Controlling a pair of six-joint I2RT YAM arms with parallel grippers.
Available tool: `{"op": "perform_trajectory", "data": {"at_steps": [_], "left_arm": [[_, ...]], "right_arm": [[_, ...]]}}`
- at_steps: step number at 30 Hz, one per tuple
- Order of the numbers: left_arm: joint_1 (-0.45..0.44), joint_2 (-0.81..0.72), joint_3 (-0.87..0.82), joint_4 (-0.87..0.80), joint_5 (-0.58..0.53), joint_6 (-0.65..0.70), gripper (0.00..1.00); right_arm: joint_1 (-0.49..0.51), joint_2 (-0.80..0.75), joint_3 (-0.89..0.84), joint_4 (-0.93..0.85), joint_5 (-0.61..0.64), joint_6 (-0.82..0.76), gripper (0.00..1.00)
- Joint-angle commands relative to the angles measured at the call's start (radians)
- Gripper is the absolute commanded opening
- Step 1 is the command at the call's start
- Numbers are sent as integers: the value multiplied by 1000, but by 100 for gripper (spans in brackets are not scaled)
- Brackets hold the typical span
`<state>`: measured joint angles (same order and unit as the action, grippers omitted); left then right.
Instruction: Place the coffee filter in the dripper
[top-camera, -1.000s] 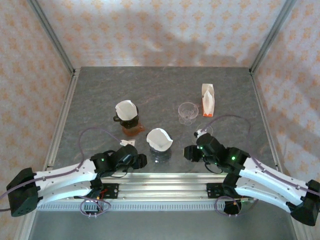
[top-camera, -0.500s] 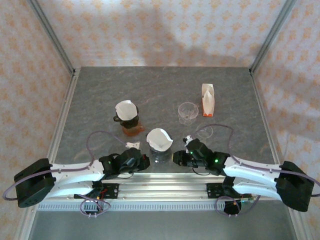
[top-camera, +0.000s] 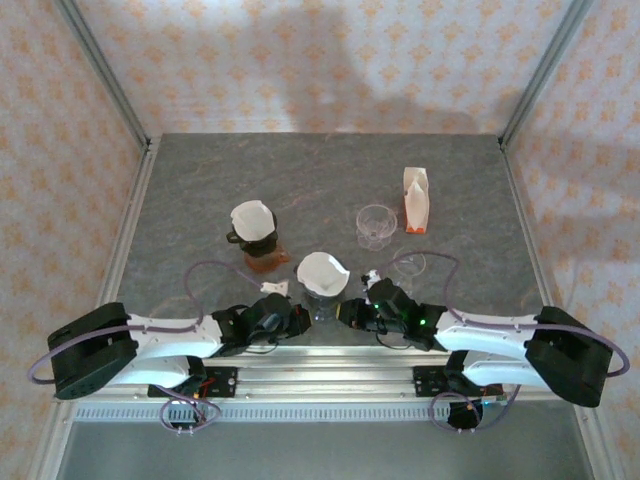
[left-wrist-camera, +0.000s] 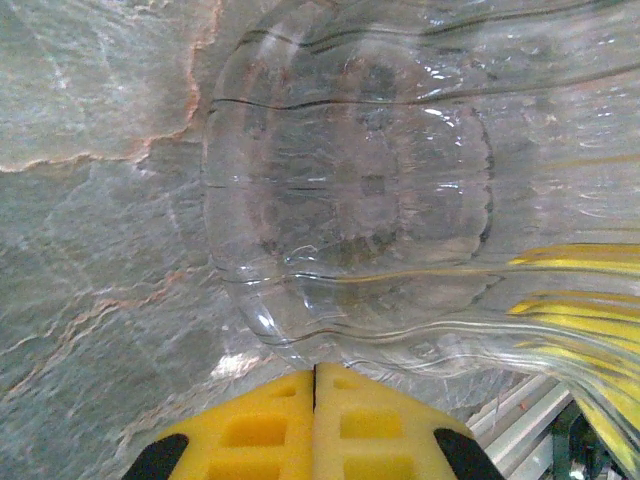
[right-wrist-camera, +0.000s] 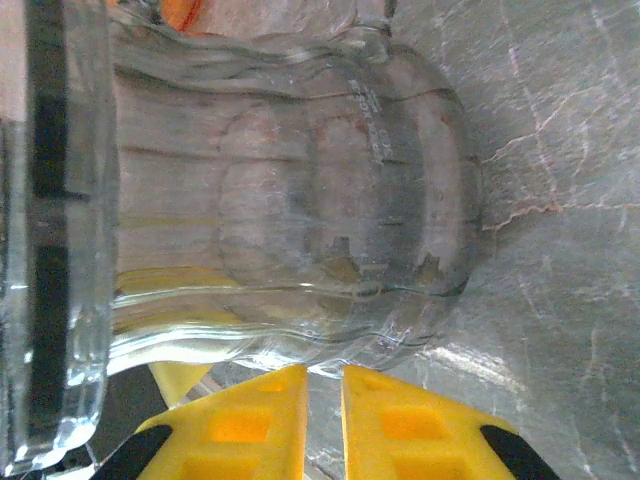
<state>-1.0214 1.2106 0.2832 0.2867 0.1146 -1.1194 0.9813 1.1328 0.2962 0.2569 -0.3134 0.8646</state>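
A white coffee filter (top-camera: 321, 272) sits in the mouth of a clear glass dripper (top-camera: 323, 304) near the table's front edge. My left gripper (top-camera: 301, 318) lies low at the dripper's left side. In the left wrist view its yellow fingers (left-wrist-camera: 270, 425) are shut, tips (left-wrist-camera: 315, 371) right at the ribbed glass (left-wrist-camera: 350, 180), nothing between them. My right gripper (top-camera: 346, 312) lies at the dripper's right side. Its fingers (right-wrist-camera: 405, 425) stand a narrow gap apart, tips (right-wrist-camera: 324, 372) against the glass wall (right-wrist-camera: 300, 200), bare table showing in the gap.
A second white filter (top-camera: 252, 219) rests on a dark cup above a brown base (top-camera: 265, 261). An empty clear dripper (top-camera: 376, 224) and an orange-and-white filter packet (top-camera: 416, 198) stand back right. A small white part of my left arm shows left of the dripper. The metal rail (top-camera: 320, 370) runs close in front of both grippers.
Both arms have swung inward along the front edge, bringing the grippers to either side of the dripper. The left gripper has shut. The right gripper's gap has narrowed.
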Motion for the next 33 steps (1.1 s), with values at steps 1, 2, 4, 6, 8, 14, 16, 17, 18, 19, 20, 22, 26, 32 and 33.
{"op": "perform_trajectory", "data": {"at_steps": [1, 2, 4, 6, 8, 14, 16, 17, 18, 19, 20, 22, 26, 32, 33], "left_arm": [[-5, 22, 25, 49, -61, -17, 0], [-5, 27, 30, 55, -69, -14, 0], [3, 38, 47, 54, -76, -5, 0], [10, 55, 66, 58, -83, 4, 0], [12, 79, 83, 77, -96, 8, 0], [22, 188, 138, 161, -115, 2, 0], [34, 218, 153, 176, -113, 3, 0], [42, 232, 161, 181, -114, 4, 0], [50, 243, 168, 188, -112, 7, 0], [61, 254, 174, 192, -111, 7, 0], [72, 264, 182, 197, -107, 9, 0], [87, 280, 203, 195, -102, 17, 0], [101, 304, 269, 148, -117, 50, 0], [137, 368, 349, 134, -116, 64, 0], [142, 376, 357, 134, -117, 65, 0]], "right_arm": [[5, 2, -12, 44, 75, 9, 17], [5, 4, -10, 45, 86, 4, 17], [1, 14, -5, 56, 100, 1, 17], [-9, 35, -2, 83, 101, 4, 16], [-22, 45, 2, 106, 105, 9, 16], [-69, 122, 18, 165, 105, 17, 16], [-82, 140, 28, 171, 101, 13, 15], [-89, 149, 32, 174, 100, 12, 15], [-97, 157, 35, 180, 100, 10, 15], [-106, 167, 40, 185, 100, 8, 15], [-114, 175, 44, 189, 98, 8, 15], [-127, 190, 54, 193, 93, 2, 15], [-165, 226, 82, 201, 79, -2, 15], [-218, 282, 132, 206, 56, -30, 15], [-227, 291, 138, 212, 51, -30, 15]]}}
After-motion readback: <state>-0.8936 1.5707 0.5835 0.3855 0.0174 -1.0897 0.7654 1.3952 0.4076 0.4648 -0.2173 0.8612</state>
